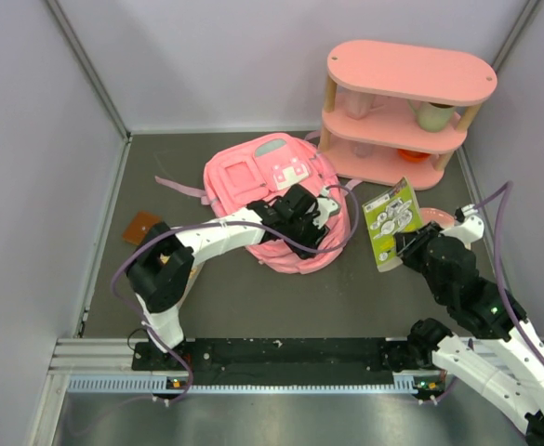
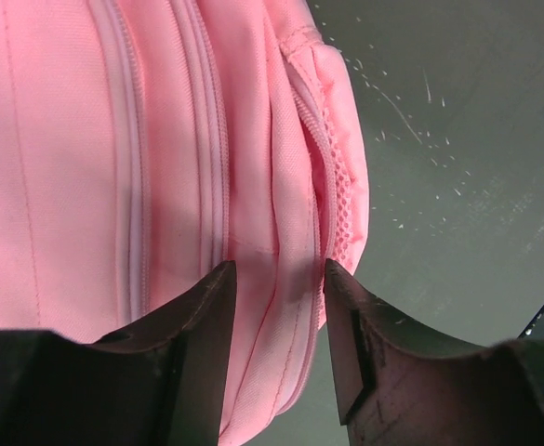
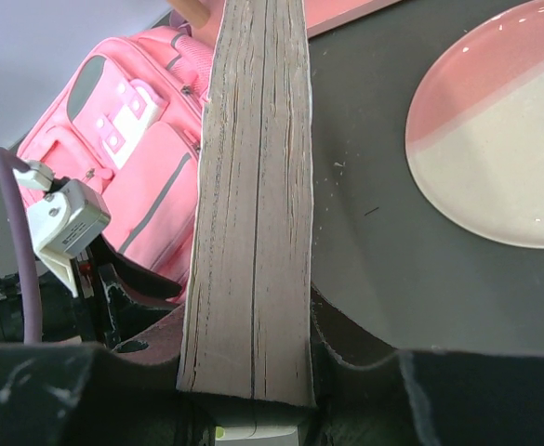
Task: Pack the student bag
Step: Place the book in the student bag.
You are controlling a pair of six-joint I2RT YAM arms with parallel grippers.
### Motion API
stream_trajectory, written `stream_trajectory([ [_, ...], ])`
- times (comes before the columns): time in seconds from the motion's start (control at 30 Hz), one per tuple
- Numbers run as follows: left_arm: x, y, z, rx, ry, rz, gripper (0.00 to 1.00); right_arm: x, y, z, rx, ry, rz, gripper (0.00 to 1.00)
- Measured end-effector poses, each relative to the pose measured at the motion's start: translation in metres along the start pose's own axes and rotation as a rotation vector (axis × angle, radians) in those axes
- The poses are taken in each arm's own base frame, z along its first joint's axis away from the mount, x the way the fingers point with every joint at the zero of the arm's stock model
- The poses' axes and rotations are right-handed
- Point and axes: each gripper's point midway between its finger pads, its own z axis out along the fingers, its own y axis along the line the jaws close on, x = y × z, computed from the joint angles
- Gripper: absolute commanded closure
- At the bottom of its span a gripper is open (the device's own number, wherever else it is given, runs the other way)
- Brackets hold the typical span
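Pink backpack (image 1: 253,181) lies flat mid-tabletop (image 1: 253,302), pocket side up. Its long axis runs from the far wall toward the arms, and the near end is skewed a bit to the right. The mint-patch end points far and the straps trail off to the left and right.

Left claw (image 1: 301,212) sits on the backpack's near-right part. In the wrist view its jaws stand partly apart astride a fold of pink fabric beside a zipper. We cannot tell whether they actually pinch it.

Right claw (image 1: 404,249) is clamped on a green-covered book (image 1: 389,223). It holds the book on edge just right of the backpack, not touching it, with the cover facing the overhead camera and the page block toward the wrist camera.

A pink-and-white plate (image 1: 442,217) lies on the tabletop just beyond the book. A pink oval shelf unit (image 1: 411,72) stands in the far right corner, with a cup (image 1: 432,113) on its middle level. A small brown flat thing (image 1: 141,226) lies near the left wall, well apart from the backpack.
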Motion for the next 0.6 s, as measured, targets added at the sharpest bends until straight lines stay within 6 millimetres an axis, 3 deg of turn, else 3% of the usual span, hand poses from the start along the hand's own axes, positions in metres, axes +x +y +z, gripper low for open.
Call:
stream_trajectory([
  [0.13, 0.002, -0.002, 0.004, 0.017, 0.019, -0.004, 0.62, 0.0, 0.0, 0.0, 0.001, 0.002, -0.001, 1.0],
  [0.17, 0.003, -0.003, 0.005, 0.02, 0.022, -0.006, 0.75, 0.001, 0.0, 0.0, 0.001, 0.002, -0.001, 1.0],
  [0.23, 0.004, -0.003, 0.006, 0.021, 0.026, -0.006, 0.86, 0.001, 0.0, 0.0, 0.001, 0.002, -0.001, 1.0],
  [0.27, 0.004, -0.002, 0.006, 0.02, 0.026, -0.005, 1.0, 0.001, -0.001, 0.0, 0.002, 0.002, -0.001, 1.0],
  [0.5, 0.001, -0.001, 0.003, 0.005, 0.022, -0.014, 1.0, 0.006, -0.003, 0.003, 0.014, 0.013, -0.011, 1.0],
  [0.6, -0.008, 0.0, -0.011, -0.02, -0.024, -0.02, 1.0, 0.006, -0.003, 0.003, 0.013, 0.014, -0.011, 1.0],
])
